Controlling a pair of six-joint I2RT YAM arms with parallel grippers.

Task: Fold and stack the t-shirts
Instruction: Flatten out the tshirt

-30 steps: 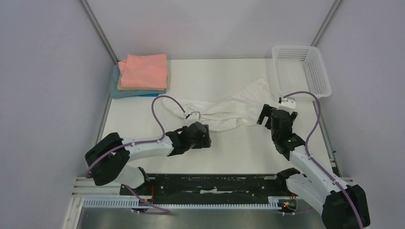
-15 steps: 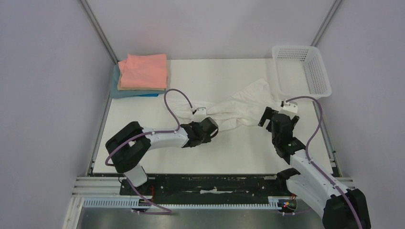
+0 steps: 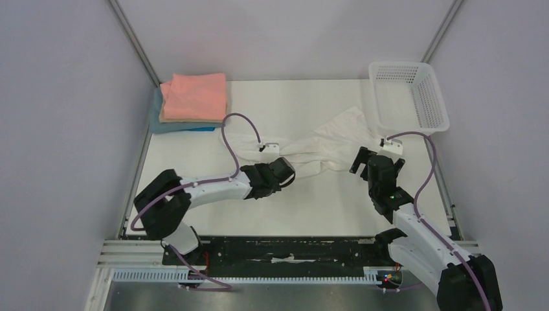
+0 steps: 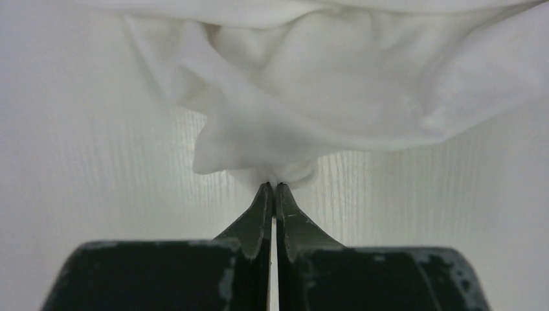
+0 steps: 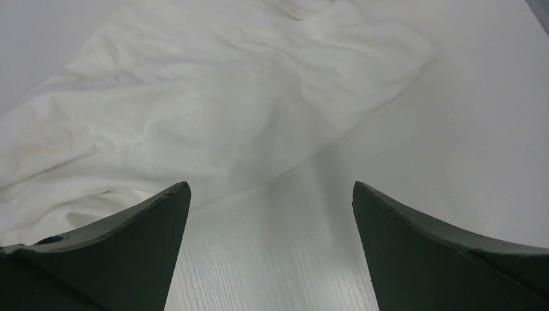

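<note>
Where the matte white counter (image 3: 311, 201) reaches its far-left corner, soft folded rectangles sit stacked: salmon-pink t-shirt (image 3: 194, 96) over tan t-shirt (image 3: 169, 119) over blue t-shirt (image 3: 175, 127). The left jaws are pinched tight on a puckered fold of the rumpled white t-shirt (image 4: 324, 84) mid-counter. The right jaws gape wide and empty at its creased edge, near the lattice plastic basket (image 3: 408, 97)

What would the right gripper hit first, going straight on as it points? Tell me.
Probably the white t-shirt, whose near edge lies just ahead of the open right gripper past a strip of table. Its tilt is unclear, so it might touch the table first.
</note>
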